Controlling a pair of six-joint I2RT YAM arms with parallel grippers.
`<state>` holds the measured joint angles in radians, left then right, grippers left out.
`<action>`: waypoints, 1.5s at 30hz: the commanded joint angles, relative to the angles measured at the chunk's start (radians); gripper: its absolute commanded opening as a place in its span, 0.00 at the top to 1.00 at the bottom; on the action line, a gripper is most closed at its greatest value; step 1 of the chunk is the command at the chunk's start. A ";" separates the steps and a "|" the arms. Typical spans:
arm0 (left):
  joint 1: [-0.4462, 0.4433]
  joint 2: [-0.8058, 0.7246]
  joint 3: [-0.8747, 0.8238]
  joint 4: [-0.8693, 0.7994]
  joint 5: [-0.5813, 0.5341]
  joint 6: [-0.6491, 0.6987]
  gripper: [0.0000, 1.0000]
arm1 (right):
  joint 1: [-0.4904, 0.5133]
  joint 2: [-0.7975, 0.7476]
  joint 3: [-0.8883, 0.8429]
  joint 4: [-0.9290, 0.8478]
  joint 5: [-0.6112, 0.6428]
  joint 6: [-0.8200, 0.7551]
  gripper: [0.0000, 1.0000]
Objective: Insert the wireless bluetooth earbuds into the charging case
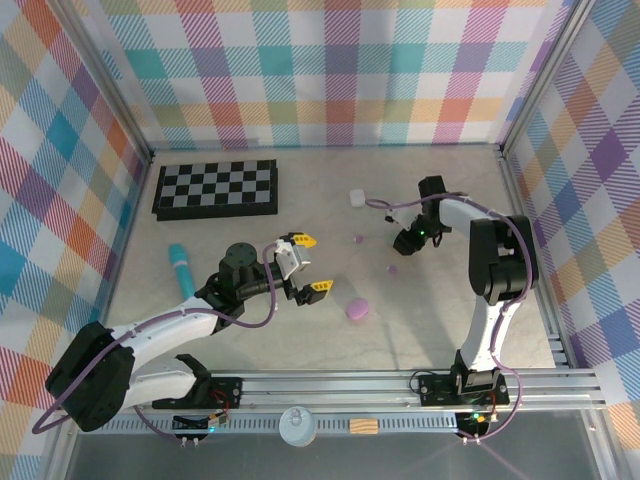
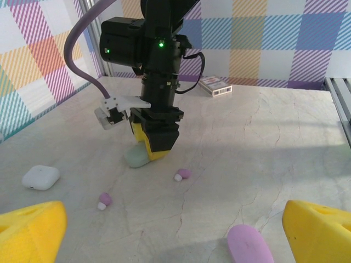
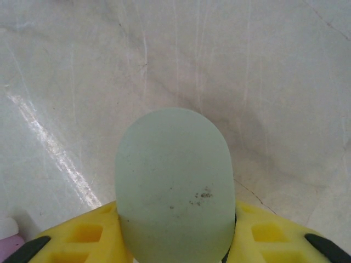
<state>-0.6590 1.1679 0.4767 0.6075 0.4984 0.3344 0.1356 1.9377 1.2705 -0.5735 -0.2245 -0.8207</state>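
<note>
Marble-look tabletop, loud plaid walls all round. Right gripper (image 1: 410,240) points straight down with its yellow fingers (image 3: 258,219) pinched on either side of a pale green case (image 3: 175,186), which looks to be sitting on the table rather than lifted. My guess is it's steadying the case, or getting set to shift it, so the buds can go in. One purple earbud (image 2: 182,174) lies loose just beside that case and a second purple earbud (image 2: 103,200) is a bit further out, neither in anything yet. Left gripper (image 1: 311,264) hangs spread wide, holding nothing, near the purple case (image 1: 357,309), probably waiting to pick up a bud. White case (image 1: 356,198) sits further back, apart from the chessboard (image 1: 216,187).
</note>
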 commanded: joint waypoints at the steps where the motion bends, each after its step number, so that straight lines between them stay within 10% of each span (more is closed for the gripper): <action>1: 0.004 0.016 0.035 0.036 -0.006 0.008 0.00 | 0.002 -0.085 -0.020 -0.032 -0.042 0.019 0.65; 31: 0.035 0.068 0.181 -0.087 0.240 -0.123 0.01 | 0.293 -0.635 -0.130 -0.162 -0.349 0.083 0.68; 45: 0.032 0.089 0.186 -0.001 0.338 -0.185 0.28 | 0.423 -0.707 -0.067 -0.285 -0.426 0.030 0.71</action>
<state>-0.6312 1.2537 0.6327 0.5606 0.7780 0.1623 0.5434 1.2541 1.1622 -0.8364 -0.5865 -0.7704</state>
